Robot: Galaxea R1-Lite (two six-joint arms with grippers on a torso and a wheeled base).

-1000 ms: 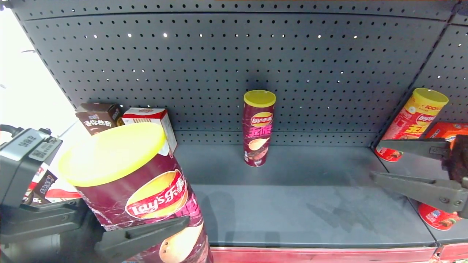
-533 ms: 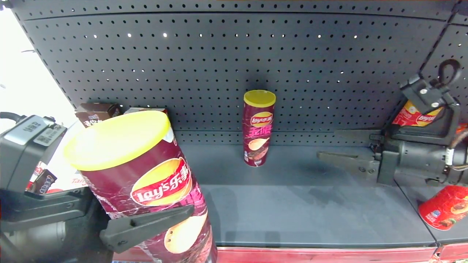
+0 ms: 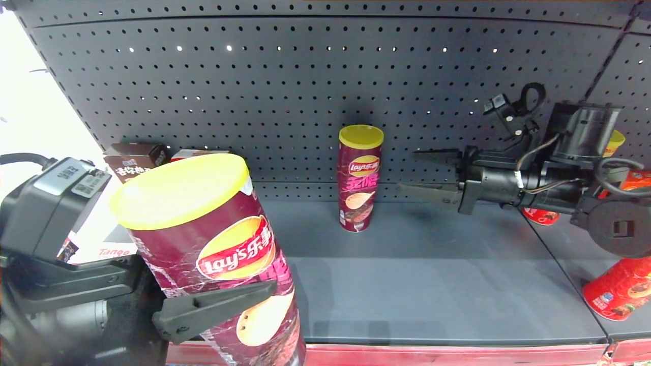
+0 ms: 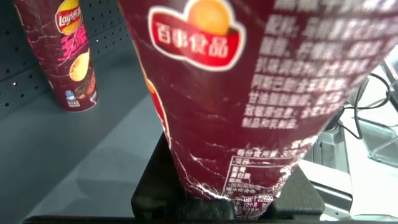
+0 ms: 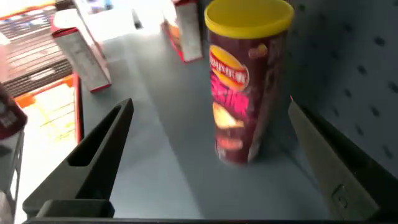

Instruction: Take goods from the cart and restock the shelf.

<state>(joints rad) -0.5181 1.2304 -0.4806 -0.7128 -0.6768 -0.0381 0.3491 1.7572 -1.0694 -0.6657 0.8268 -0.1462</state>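
A maroon chip can with a yellow lid [image 3: 213, 254] is up close at the shelf's front left, with my left gripper [image 3: 213, 300] shut on its lower body. In the left wrist view the held can [image 4: 249, 93] is tilted above the shelf floor [image 4: 93, 155]. A second, identical can [image 3: 359, 178] stands upright at the back middle of the grey shelf [image 3: 432, 274]. My right gripper [image 3: 407, 170] hovers open just right of that can, apart from it. In the right wrist view the standing can [image 5: 245, 87] sits ahead of the spread fingers [image 5: 93, 155].
Two snack boxes [image 3: 137, 160] stand at the back left beside the held can. Red chip cans [image 3: 618, 290] and an orange box [image 3: 638, 180] occupy the neighbouring bay on the right. A perforated back panel [image 3: 305, 76] closes the rear. Bare shelf floor lies between the cans.
My right arm has swung left from the right edge across the shelf, ending beside the standing can. The left gripper with its can has shifted slightly right and toward the shelf.
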